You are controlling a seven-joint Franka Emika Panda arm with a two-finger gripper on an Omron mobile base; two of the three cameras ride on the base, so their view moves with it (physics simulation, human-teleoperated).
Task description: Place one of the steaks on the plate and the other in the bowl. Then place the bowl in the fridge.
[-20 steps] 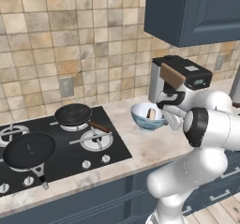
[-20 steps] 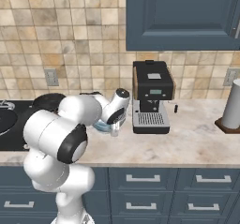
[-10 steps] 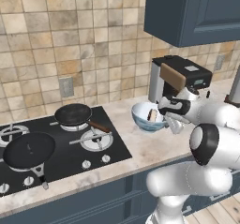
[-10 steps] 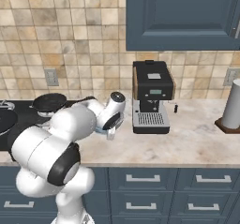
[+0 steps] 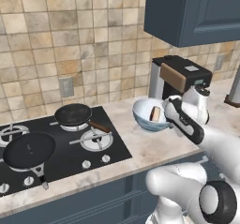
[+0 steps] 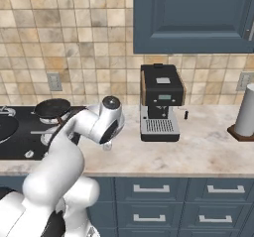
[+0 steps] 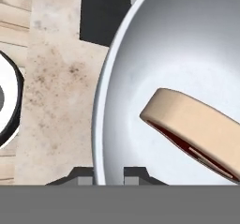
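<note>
**Bowl's up – fridge run next**

Pincer (image 7: 108, 174) clamped on the rim of the bowl (image 5: 149, 114), one tip each side of the wall. Bowl held just above the worktop (image 5: 140, 148) to the left of the coffee machine (image 5: 178, 80), steak (image 5: 155, 114) leaning inside. Looks like the carry step – next up, keeping it level and swinging toward the fridge without tipping the meat out.

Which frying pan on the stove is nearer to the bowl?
The back pan, with the brown handle; the front pan sits farther left of the bowl.
</note>
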